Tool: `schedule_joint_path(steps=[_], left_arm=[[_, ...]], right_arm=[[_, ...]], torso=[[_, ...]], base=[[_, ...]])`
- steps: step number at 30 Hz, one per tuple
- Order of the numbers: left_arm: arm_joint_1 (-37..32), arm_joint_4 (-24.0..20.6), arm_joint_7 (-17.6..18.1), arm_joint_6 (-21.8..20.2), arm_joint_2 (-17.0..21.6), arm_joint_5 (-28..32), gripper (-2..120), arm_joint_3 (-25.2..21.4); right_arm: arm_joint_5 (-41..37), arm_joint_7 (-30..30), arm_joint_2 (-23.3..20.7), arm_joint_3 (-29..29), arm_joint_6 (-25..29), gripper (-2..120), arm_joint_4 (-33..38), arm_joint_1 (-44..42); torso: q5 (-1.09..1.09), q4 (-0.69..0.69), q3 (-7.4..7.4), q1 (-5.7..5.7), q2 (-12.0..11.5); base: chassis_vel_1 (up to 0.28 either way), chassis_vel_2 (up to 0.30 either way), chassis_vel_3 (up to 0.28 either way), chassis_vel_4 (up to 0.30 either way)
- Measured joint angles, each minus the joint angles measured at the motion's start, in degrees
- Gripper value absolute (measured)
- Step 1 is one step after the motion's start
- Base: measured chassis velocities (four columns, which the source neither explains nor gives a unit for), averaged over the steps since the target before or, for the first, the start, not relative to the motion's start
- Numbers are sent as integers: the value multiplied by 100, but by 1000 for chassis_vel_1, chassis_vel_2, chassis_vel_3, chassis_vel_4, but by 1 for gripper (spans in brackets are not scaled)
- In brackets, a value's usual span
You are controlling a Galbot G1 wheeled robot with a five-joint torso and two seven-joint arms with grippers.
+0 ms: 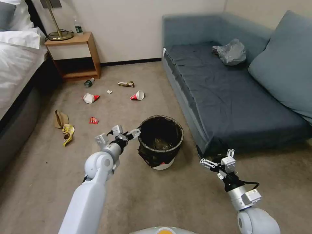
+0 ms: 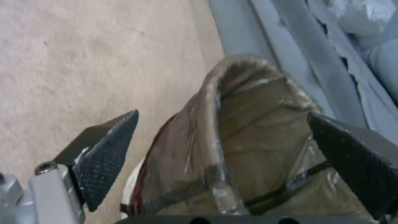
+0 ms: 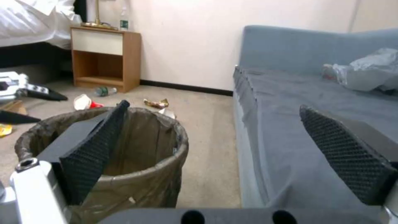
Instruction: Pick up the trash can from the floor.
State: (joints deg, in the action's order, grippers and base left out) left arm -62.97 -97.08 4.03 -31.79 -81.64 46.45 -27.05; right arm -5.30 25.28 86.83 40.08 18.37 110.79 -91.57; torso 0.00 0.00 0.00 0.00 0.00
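Note:
The trash can [image 1: 161, 143] stands upright on the beige carpet floor [image 1: 152, 198], close to the sofa's front corner. It is white with a black liner bag over its rim. My left gripper [image 1: 127, 131] is open at the can's left rim. In the left wrist view the rim of the trash can [image 2: 219, 133] runs between the spread fingers [image 2: 108, 146] of the left gripper [image 2: 222, 113]. My right gripper [image 1: 216, 159] is open and empty, right of the can and apart from it. In the right wrist view the trash can [image 3: 136, 149] sits beyond the open right gripper [image 3: 214, 105].
A blue-grey sofa [image 1: 227, 97] runs along the right, with a pale grey plastic bag [image 1: 231, 52] on it. Litter lies on the carpet beyond the can: paper cups [image 1: 138, 95], a bottle [image 1: 89, 82], wrappers [image 1: 67, 131]. A wooden nightstand [image 1: 76, 55] and a bed [image 1: 16, 65] stand at left.

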Motion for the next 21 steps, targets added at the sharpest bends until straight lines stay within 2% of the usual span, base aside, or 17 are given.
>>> schedule_joint_path(steps=[4, 6, 10, 15, 16, 17, 18, 20, 21], left_arm=[[24, 61, -1, -4, -25, -5, 100, 8], [109, 226, -25, -38, -122, -32, 100, 49], [157, 352, -76, -127, -225, -103, 95, 69], [139, 425, -67, -207, -293, -301, 76, 88], [139, 425, -67, -207, -293, -301, 76, 88], [124, 431, -46, -214, -282, -332, 70, 87], [124, 431, -46, -214, -282, -332, 70, 87], [90, 432, -21, -215, -260, -364, 60, 64], [90, 432, -21, -215, -260, -364, 60, 64]], right_arm=[[-3, 8, -3, 2, 6, 100, 0, -4], [-15, 25, -19, 15, 21, 100, -9, -13], [-28, 37, -28, 24, 35, 100, -18, -13], [-48, 55, -31, 28, 47, 100, -39, 13], [-48, 55, -31, 28, 47, 100, -39, 13], [-56, 74, -31, 28, 56, 100, -51, 23], [-56, 74, -31, 28, 56, 100, -51, 23], [-57, 91, -28, 20, 70, 100, -69, 33], [-57, 91, -28, 20, 70, 100, -69, 33]], torso=[[0, 0, 0, 0, 0], [0, -1, 0, 0, 0], [0, 0, 0, 0, 0], [0, 0, 0, 0, 0], [0, 0, 0, 0, 0], [0, 0, 0, 0, 0], [0, 0, 0, 0, 0], [0, 0, 0, 0, 0], [0, 0, 0, 0, 0]], base=[[0, 0, 0, 0], [0, 0, 0, 0], [0, 0, 0, 0], [0, 0, 0, 0], [0, 0, 0, 0], [0, 0, 0, 0], [0, 0, 0, 0], [0, 0, 0, 0], [0, 0, 0, 0]])
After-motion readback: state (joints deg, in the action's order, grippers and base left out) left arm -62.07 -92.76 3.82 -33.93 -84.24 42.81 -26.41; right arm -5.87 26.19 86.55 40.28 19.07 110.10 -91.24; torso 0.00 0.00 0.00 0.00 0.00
